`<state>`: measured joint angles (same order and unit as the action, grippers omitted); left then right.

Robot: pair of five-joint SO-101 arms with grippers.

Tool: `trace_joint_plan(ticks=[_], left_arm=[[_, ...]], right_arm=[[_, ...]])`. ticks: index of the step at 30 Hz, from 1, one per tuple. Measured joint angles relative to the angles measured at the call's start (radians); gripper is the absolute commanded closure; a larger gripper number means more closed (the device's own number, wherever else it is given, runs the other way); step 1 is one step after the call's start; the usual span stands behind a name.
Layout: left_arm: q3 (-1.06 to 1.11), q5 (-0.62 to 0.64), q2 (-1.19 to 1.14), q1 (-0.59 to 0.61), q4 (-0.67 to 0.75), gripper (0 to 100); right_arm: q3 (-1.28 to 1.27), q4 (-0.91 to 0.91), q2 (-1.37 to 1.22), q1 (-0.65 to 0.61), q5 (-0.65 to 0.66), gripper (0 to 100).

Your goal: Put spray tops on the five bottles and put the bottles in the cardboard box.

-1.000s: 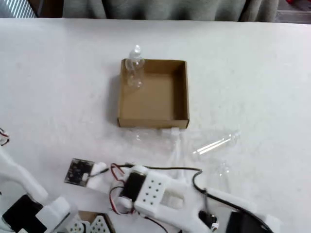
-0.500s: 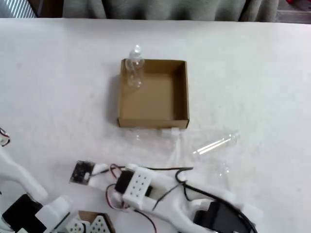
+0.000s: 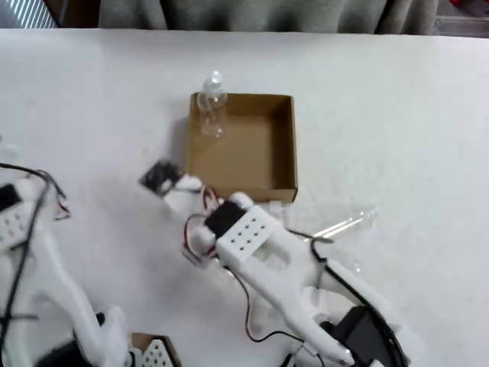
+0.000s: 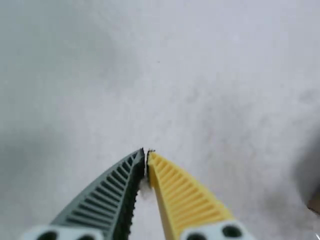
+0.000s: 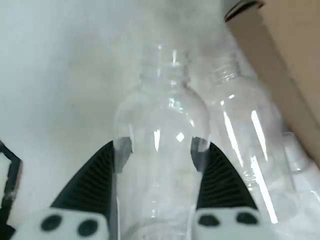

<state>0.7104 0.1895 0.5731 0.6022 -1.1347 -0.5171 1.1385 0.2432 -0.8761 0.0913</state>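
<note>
The right gripper (image 5: pixel 160 150) is clamped on an open-necked bottle (image 5: pixel 160 110), one dark finger pressed to each side of its clear body, the neck pointing away past the fingertips. On its box side a second bottle (image 5: pixel 240 125), also without a top, lies just beside the held one, between it and the outer wall of the cardboard box (image 5: pixel 280 65); little room is left there. On the gripper's other side there is open white table (image 5: pixel 55 75).

The left gripper (image 4: pixel 146 152) has its grey and yellow fingers closed tip to tip on nothing, with bare table all round it.

From above, well beyond the right gripper, a sprayer-topped bottle (image 3: pixel 212 103) stands in the box's far corner. Back along the right arm (image 3: pixel 260 245), on its outer side, a lying bottle (image 3: pixel 341 225) rests near the box's front corner.
</note>
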Motion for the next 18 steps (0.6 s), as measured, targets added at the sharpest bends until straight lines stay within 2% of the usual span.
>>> trace_joint_plan(ticks=[7, 11, 18], left_arm=[[0.207, 0.0, 0.344, -0.181, 0.0, 98], [0.362, -0.005, 0.563, -0.219, 0.058, 98], [0.522, -0.213, 1.013, -0.247, 0.091, 98]], right_arm=[[0.207, 0.103, 0.112, 0.035, -0.04, 98.1], [0.249, 0.104, 0.183, 0.054, -0.063, 98.1], [0.25, 0.083, 0.252, 0.075, -0.048, 98.2]])
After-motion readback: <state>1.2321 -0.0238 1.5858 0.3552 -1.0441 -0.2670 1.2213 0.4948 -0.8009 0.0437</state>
